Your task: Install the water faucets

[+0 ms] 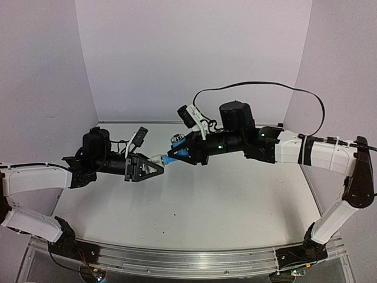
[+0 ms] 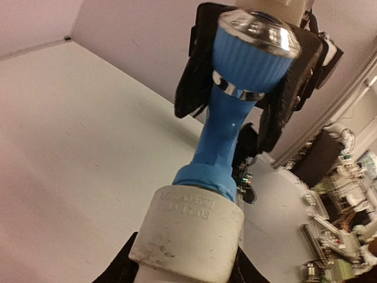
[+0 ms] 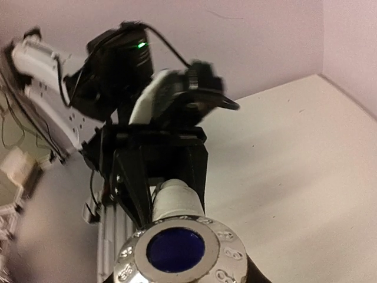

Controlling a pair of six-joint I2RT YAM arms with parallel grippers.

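The bright-blue tap [image 1: 175, 155] hangs in mid-air between both arms, above the white table [image 1: 224, 206]. Its lower end sits in the white cylindrical fitting [image 1: 156, 158]. My left gripper [image 1: 154, 166] is shut on the fitting, which fills the bottom of the left wrist view [image 2: 188, 230]. My right gripper [image 1: 181, 152] is shut on the tap's ribbed blue knob [image 2: 250, 62], its black fingers [image 2: 194, 82] on either side. The knob's chrome cap with a dark blue centre [image 3: 179, 250] faces the right wrist camera, with the fitting [image 3: 174, 197] and the left gripper [image 3: 153, 159] behind it.
A black cable [image 1: 259, 88] loops above the right arm. Pale walls close the back and both sides. An aluminium rail [image 1: 194, 259] runs along the near table edge between the arm bases.
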